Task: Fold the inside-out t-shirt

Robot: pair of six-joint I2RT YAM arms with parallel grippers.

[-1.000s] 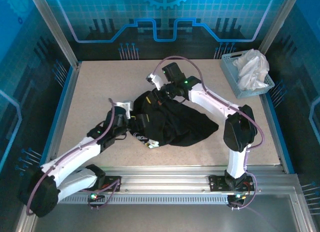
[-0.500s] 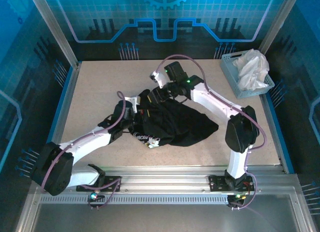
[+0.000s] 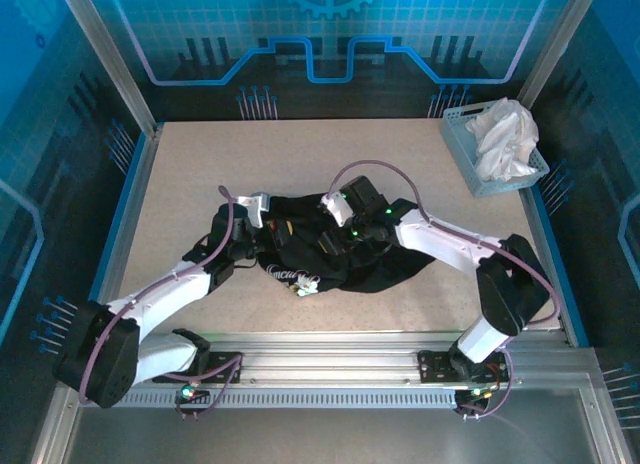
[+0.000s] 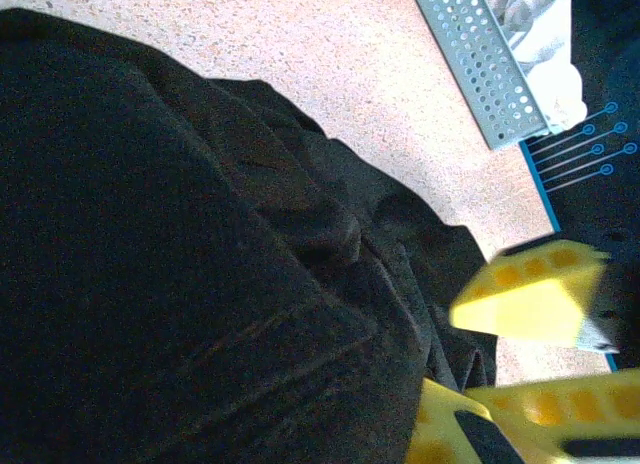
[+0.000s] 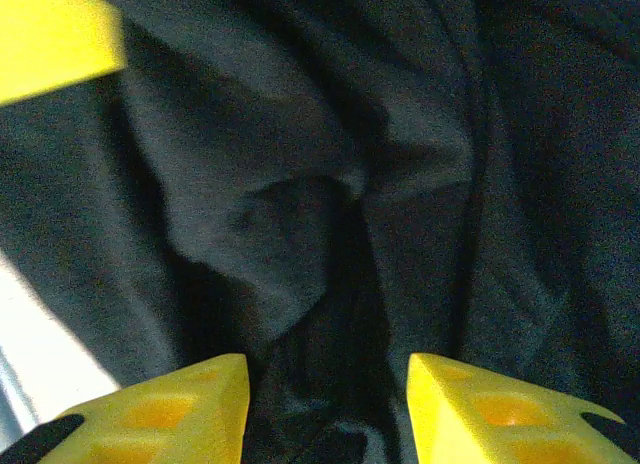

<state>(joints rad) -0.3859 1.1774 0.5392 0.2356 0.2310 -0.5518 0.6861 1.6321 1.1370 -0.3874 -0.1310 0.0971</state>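
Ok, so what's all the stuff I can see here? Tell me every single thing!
Crumpled black cotton t-shirt: one, black, middle of the table.
Perforated plastic basket: one, grey-blue, far right corner.
Bunched white cloth: one, white, inside the basket.
Speckled table: one, beige, under everything.
Left arm: one, white and black, reaching to the shirt.
Right arm: one, white and black, reaching to the shirt.
Left hand: one, yellow fingers, closed, at the shirt's edge.
Right hand: one, yellow fingers, open over the shirt.

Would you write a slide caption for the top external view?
Two arms lean over the crumpled black t-shirt; a basket of white cloth sits back right.
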